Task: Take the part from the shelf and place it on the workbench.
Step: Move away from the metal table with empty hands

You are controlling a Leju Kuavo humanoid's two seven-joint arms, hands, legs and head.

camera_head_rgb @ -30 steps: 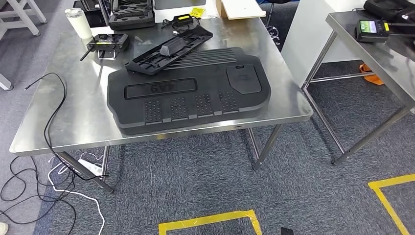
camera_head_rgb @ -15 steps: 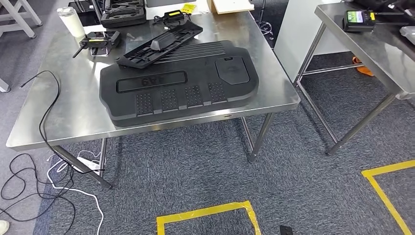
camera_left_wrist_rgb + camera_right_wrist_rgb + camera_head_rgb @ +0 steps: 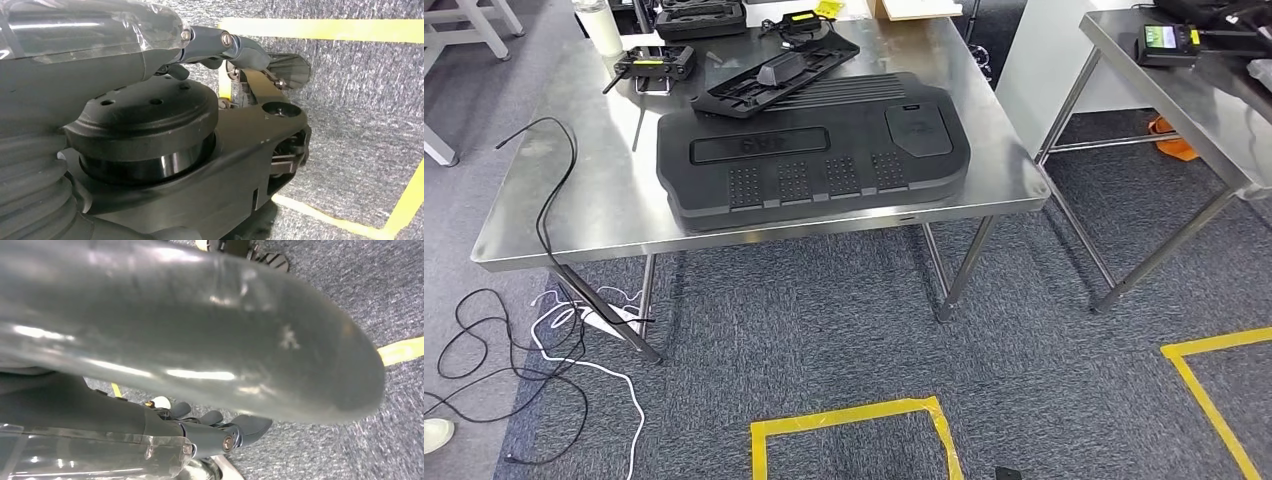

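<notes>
Fingers' [image 3: 215, 417] grasp cannot be told; broad black ribbed part [image 3: 814, 150] lies flat on workbench [image 3: 594, 205].

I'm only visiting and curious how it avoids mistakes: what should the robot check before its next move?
1. Workbench has bare steel free for a part: ok.
2. Large black panel lies flat on it: ok.
3. Black cable trails off the bench edge to the floor: not ok.
4. Left hand free: cannot tell.
5. Right hand free: cannot tell.
</notes>
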